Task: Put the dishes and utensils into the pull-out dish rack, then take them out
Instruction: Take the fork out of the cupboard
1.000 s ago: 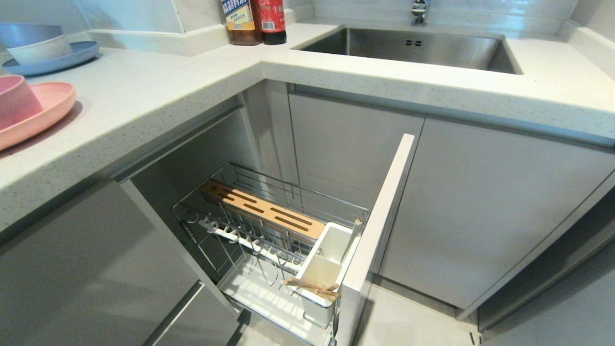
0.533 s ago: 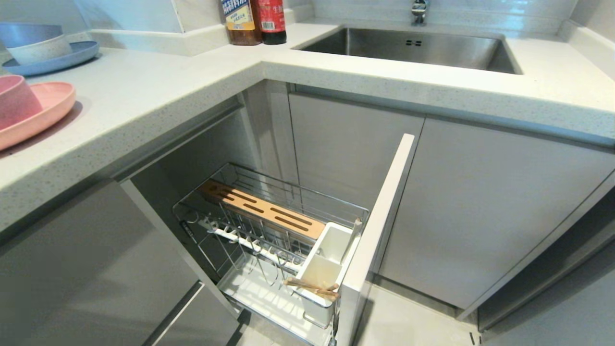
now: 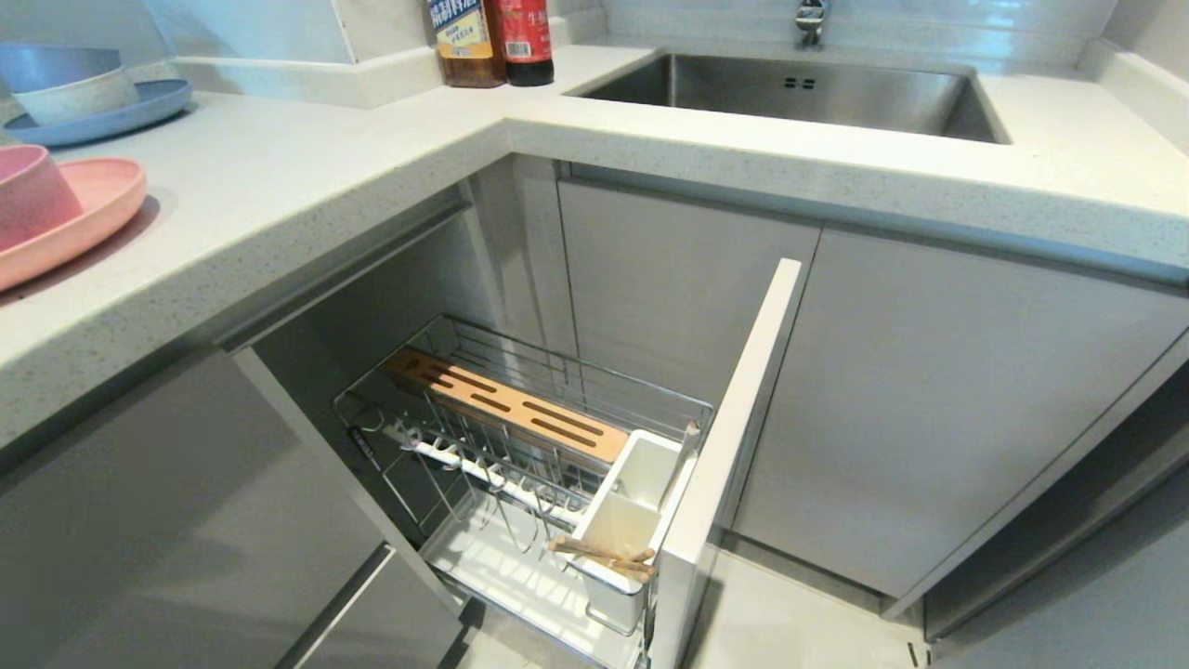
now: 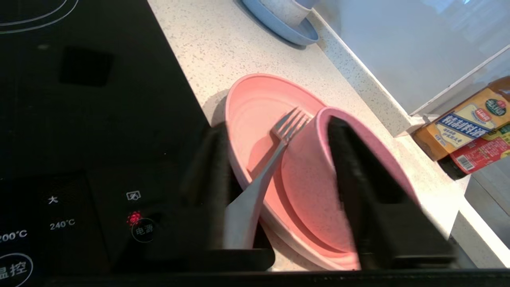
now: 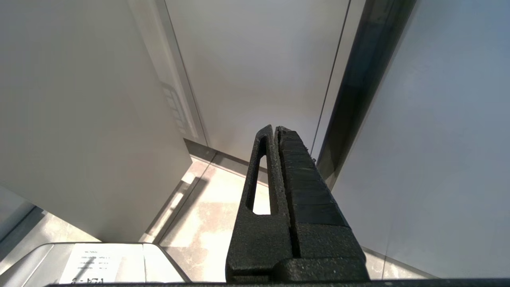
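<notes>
— What's around your left gripper (image 4: 275, 159)?
— My fingers stand apart over the pink plate (image 4: 255, 103) on the counter (image 4: 223, 44); the fork (image 4: 275, 151) lies between them, the pink bowl (image 4: 314, 175) crowds one finger, the black cooktop (image 4: 79, 119) flanks the other.
— And the rack?
— The dish rack (image 3: 520, 437) is pulled out, chopsticks (image 3: 604, 555) across its cup. My right gripper (image 5: 279, 131) is pressed together.

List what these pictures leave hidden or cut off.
- Fork: handle end hidden behind the left gripper, left wrist view.
- Pink plate and pink bowl: cut by the head view's left edge.
- Chopsticks: lower ends hidden inside the white cup, head view.
- Faucet: cut by the head view's top edge.
</notes>
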